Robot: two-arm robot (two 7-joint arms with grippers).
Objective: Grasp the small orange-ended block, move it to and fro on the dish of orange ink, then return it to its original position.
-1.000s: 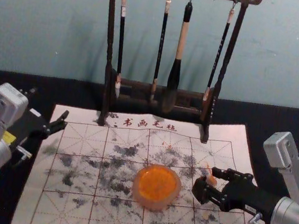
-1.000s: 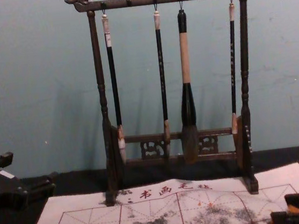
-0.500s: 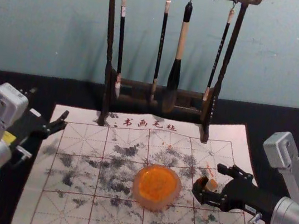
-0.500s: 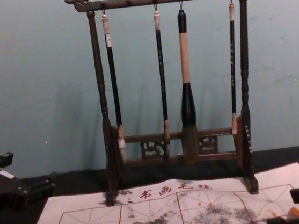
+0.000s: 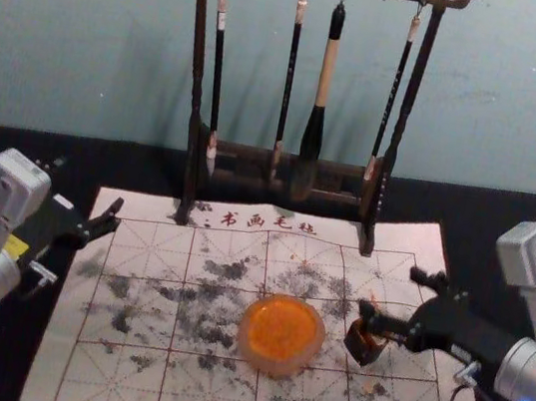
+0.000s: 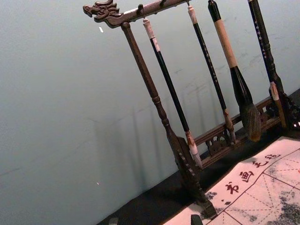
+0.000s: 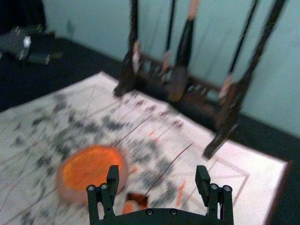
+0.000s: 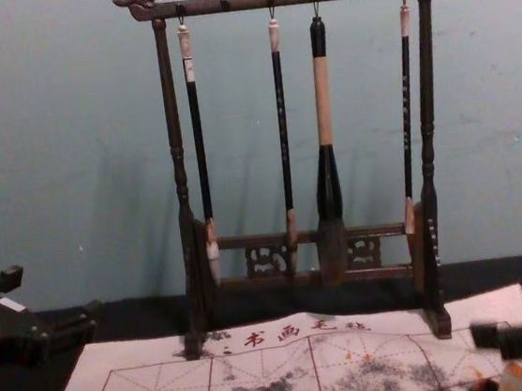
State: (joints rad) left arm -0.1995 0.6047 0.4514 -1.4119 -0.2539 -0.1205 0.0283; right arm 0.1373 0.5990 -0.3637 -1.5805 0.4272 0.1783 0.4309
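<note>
The small block [image 5: 365, 344], dark with some orange, sits on the mat just right of the orange ink dish [image 5: 281, 332]. In the chest view the block [image 8: 516, 378] shows a pale side and orange at the lower right. My right gripper [image 5: 391, 292] is open above and beyond the block, one finger passing over its top edge. In the right wrist view nothing lies between the fingertips of the right gripper [image 7: 157, 174], and the block [image 7: 136, 201] is partly hidden by the gripper's base. My left gripper [image 5: 86, 189] is parked open at the mat's left; the left wrist view catches the left gripper's tips [image 6: 154, 220].
A dark wooden rack [image 5: 385, 178] with several hanging brushes stands at the mat's back edge. The ink-stained white mat [image 5: 150, 244] lies over a black cloth [image 5: 13, 147], with the wall behind.
My right gripper's fingers have spread apart, letting go of the block, and the gripper has moved away from it, up and to the right. The left arm is unchanged.
</note>
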